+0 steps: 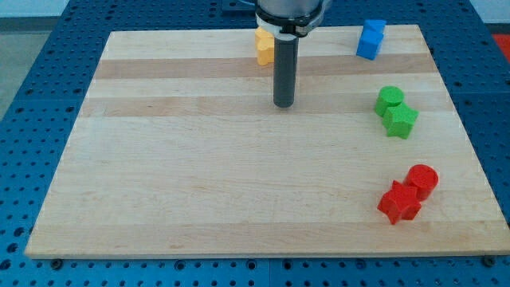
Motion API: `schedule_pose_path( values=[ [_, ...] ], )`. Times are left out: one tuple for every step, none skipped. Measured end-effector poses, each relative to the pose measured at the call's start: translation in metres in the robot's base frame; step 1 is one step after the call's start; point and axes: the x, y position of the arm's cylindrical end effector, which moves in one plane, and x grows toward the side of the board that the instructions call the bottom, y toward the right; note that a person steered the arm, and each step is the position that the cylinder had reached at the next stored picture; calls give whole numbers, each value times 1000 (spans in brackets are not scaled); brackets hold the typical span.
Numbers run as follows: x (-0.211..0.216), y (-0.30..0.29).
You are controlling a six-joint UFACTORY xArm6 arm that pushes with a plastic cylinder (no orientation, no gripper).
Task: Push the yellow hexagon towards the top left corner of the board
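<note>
Pale wood, planked in light strips, makes up the table I am working over, and it sits on a blue perforated base. The view's left half of the wood carries no blocks.

Near the top edge, a little left of centre-right, I see the yellow hexagon block. Only its left part shows; the rest is hidden behind my dark rod, so I cannot tell its long axis or which way a corner points. Another yellow block lies next to it, in front of it.

My tool is the straight dark rod, with no jaws to open or close. My tip rests on the wood just below and slightly right of the yellow hexagon, near it but apart from it at the tip's level. The rod's upper body overlaps the hexagon's right side in the view.

Further right, near the top right corner, stand two touching blue blocks, a cube and a triangle behind it. Below them, on the right side, a green cylinder touches a green star-shaped block. Near the bottom right, a red star-shaped block touches a red cylinder.
</note>
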Motion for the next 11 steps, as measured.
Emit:
schedule_pose_path(
  values=[
    [0, 0],
    [-1, 0],
    [-1, 0],
    [-1, 0],
    [-7, -5],
    [-39, -7],
    [-81, 5],
    [-108, 17],
    [-118, 17],
    [-144, 17],
    [-144, 15]
  ],
)
